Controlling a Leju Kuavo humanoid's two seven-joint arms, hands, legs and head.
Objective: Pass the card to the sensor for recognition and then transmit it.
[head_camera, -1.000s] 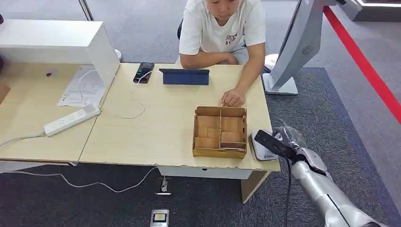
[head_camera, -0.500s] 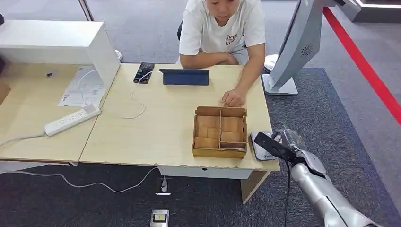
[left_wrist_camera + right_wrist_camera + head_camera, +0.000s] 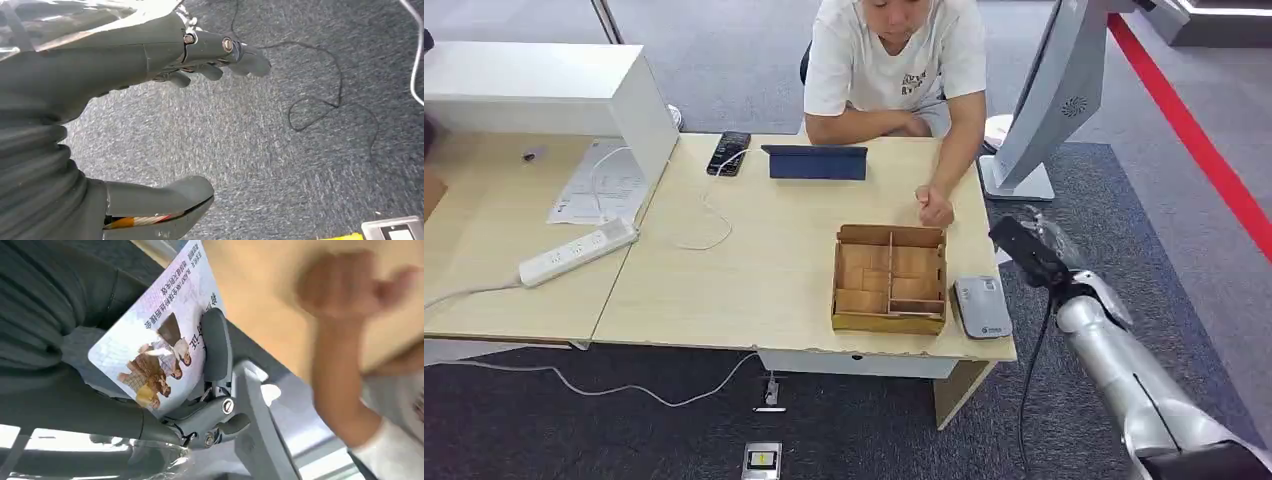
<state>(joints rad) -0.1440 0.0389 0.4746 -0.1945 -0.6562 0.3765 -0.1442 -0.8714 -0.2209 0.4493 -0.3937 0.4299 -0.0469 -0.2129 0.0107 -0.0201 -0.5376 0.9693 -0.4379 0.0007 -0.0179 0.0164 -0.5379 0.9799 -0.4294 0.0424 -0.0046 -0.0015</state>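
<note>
the card (image 3: 160, 347) sits in my right hand (image 3: 1036, 258), pinched flat between the thumb and the dark fingers (image 3: 216, 347); its printed face with a photo of several people and text shows in the right wrist view. in the head view my hand hangs off the table's right edge, beyond the far right corner of the wooden divided box (image 3: 890, 278), and the card itself is only a small pale patch there, hard to make out. the sensor (image 3: 982, 307), a flat grey pad, lies on the table (image 3: 764, 260) just right of the box, apart from my hand. a person's hand (image 3: 935, 208) rests on the table near the box's far side; in the right wrist view it is blurred. my left hand (image 3: 165, 100) hangs over grey carpet with fingers spread from the thumb, holding nothing. a clear plastic wrap around my right wrist hides part of it.
</note>
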